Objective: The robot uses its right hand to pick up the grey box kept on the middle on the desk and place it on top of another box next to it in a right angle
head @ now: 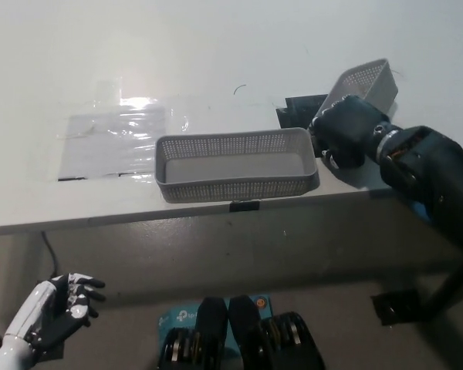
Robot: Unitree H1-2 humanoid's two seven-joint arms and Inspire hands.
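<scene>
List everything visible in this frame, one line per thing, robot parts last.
grey mesh box: one, grey, near the desk's front edge, upright.
second grey mesh box: one, grey, tilted, held at the desk's right.
clear plastic sheet: one, transparent, flat on the desk's left.
black patch: one, black, on the desk beside the held box.
desk: one, white.
left hand: white, lower left, below the desk, open.
right hand: black, shut on the second box.
</scene>
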